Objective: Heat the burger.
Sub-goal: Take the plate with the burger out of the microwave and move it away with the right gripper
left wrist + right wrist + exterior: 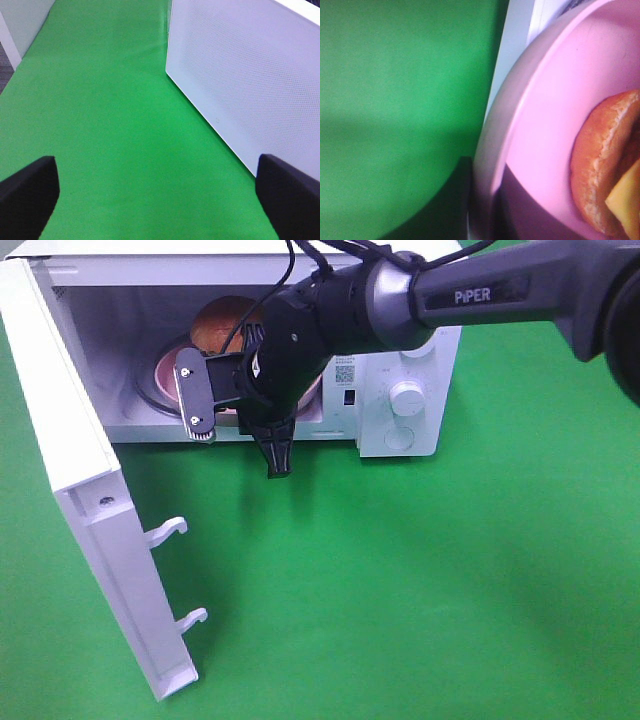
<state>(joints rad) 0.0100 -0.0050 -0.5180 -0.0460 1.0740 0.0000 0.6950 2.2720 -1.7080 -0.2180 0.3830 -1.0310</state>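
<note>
The burger (222,322), with a golden-brown bun, sits on a round pink plate (162,372) inside the open microwave (420,360). In the right wrist view the burger (605,175) shows bun and yellow cheese on the plate (545,100). My right gripper (276,445) reaches to the microwave's mouth. Its jaws seem shut on the near rim of the plate, and a dark finger (466,200) lies against that rim. My left gripper (160,200) stands wide open over the green cloth beside the microwave's white side wall (240,75), holding nothing.
The microwave door (90,490) is swung wide open at the left, its two latch hooks (170,530) sticking out over the green table. A round knob (406,395) sits on the control panel to the right of the cavity.
</note>
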